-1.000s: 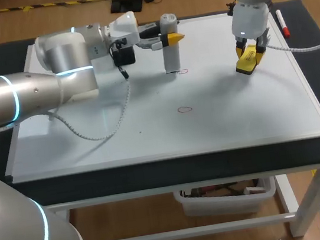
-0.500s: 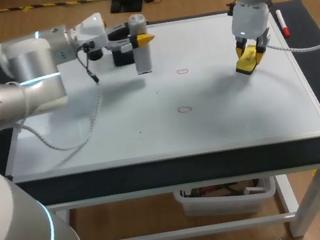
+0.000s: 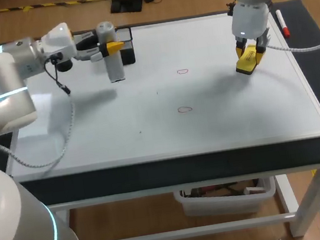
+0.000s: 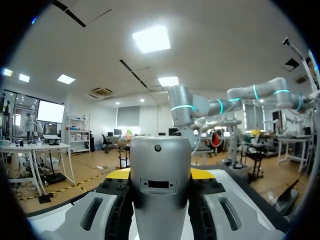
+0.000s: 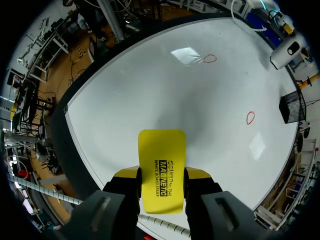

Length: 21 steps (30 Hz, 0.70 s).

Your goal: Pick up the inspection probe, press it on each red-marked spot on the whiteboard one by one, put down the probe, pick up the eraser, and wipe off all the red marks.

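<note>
Currently the inspection probe (image 3: 114,63) is held upright, pinched by the left gripper (image 3: 111,45), over the far left part of the whiteboard (image 3: 237,115) and just beside a black holder (image 3: 128,54). The yellow eraser (image 3: 246,60) is clamped in the right gripper (image 3: 248,55) above the whiteboard's far right part. Between them the far red mark (image 3: 183,71) is seen, and the near red mark (image 3: 185,109) sits closer to the whiteboard's middle.

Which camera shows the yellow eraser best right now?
Right wrist view: the eraser shows large, face-on, gripped in the right claw. Head view shows it small, partly hidden under that claw. Left wrist view shows none of it.
</note>
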Available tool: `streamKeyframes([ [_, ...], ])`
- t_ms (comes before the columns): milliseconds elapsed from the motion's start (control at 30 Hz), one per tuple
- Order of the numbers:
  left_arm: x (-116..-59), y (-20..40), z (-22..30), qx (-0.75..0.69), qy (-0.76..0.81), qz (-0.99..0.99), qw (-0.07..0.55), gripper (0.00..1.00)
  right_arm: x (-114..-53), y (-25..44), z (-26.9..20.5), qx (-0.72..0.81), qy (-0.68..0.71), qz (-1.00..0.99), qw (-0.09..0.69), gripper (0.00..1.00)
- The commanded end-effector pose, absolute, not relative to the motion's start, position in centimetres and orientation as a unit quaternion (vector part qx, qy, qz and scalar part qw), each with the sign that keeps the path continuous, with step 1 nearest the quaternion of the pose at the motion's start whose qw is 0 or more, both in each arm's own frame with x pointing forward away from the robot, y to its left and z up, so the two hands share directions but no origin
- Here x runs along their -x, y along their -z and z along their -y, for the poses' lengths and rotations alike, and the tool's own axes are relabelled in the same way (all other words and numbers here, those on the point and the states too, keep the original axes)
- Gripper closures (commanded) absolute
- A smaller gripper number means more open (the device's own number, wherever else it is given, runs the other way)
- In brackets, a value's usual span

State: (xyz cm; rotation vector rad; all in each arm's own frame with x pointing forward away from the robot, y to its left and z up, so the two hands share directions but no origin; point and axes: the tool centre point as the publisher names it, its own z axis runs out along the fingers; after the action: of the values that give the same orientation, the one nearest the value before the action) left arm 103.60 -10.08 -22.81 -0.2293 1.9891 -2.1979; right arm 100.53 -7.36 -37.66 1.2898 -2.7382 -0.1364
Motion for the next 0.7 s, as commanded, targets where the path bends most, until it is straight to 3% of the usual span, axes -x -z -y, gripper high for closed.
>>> streamKeyframes([
  [33,-102.5,22.5,7.8,0.102,0.733,-0.663,0.111,1.00,-100.5,37.6,7.4,-0.426,0.043,0.902,0.056,1.00],
  [433,-101.5,22.3,5.3,0.109,0.733,-0.660,0.126,1.00,-100.5,37.6,7.4,-0.426,0.043,0.902,0.056,1.00],
  [700,-101.2,22.3,5.1,0.109,0.732,-0.661,0.126,1.00,-101.5,37.7,2.0,-0.501,0.030,0.862,0.068,1.00],
])
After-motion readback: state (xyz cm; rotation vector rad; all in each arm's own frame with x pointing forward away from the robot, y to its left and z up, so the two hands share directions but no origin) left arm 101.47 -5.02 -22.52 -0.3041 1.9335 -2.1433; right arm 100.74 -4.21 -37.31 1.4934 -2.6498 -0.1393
